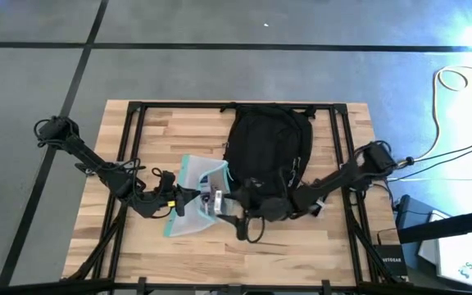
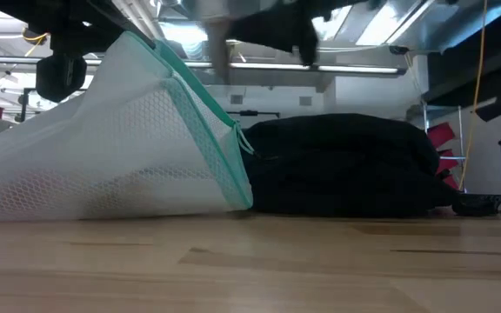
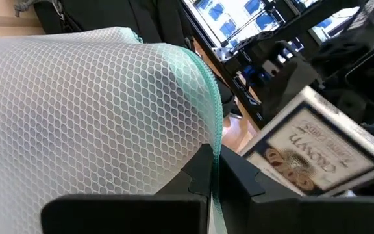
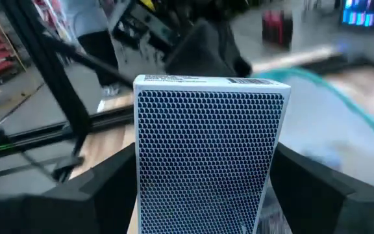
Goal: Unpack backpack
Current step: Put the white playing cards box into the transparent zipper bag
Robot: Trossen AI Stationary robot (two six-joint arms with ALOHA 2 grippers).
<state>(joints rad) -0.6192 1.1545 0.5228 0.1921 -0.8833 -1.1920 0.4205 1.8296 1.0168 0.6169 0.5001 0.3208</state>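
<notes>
Beside the backpack (image 1: 267,147), left gripper (image 3: 211,170) pinching mesh pouch (image 3: 89,110), right gripper (image 4: 200,188) clamping card box (image 4: 206,156) — label only in left wrist view.

Black backpack (image 1: 267,143), white honeycomb-mesh pouch (image 2: 103,148) edged in teal, card box (image 4: 208,162) patterned with a dark blue-and-white dot lattice, pale striped wooden tabletop (image 1: 170,123), dark fingers (image 3: 200,175)

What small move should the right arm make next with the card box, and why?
Probably carry the card box clear and set it on bare table: the right claw grips it beside the backpack, while the left claw pinches the mesh pouch.
</notes>
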